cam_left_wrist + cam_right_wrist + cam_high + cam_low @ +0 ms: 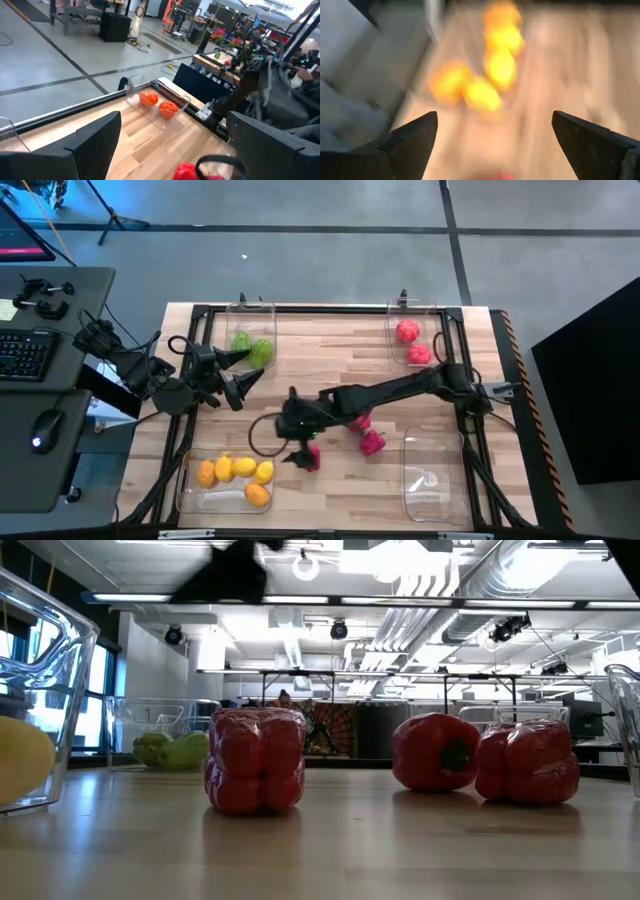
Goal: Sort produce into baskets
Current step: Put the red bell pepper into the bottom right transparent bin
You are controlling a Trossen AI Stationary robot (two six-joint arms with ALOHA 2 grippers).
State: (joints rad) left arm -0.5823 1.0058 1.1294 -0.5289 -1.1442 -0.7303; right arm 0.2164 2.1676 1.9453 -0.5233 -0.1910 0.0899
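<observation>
I had the right gripper [300, 442] stretched to the table's middle, fingers spread apart, over a magenta piece [308, 457] loose on the wood; two more [368, 436] lay nearby. Left gripper [240, 372] waited with fingers apart beside the green basket [252, 315]. Yellow-orange produce [236, 472] sat in the near-left basket, reds [410, 340] far right.
</observation>
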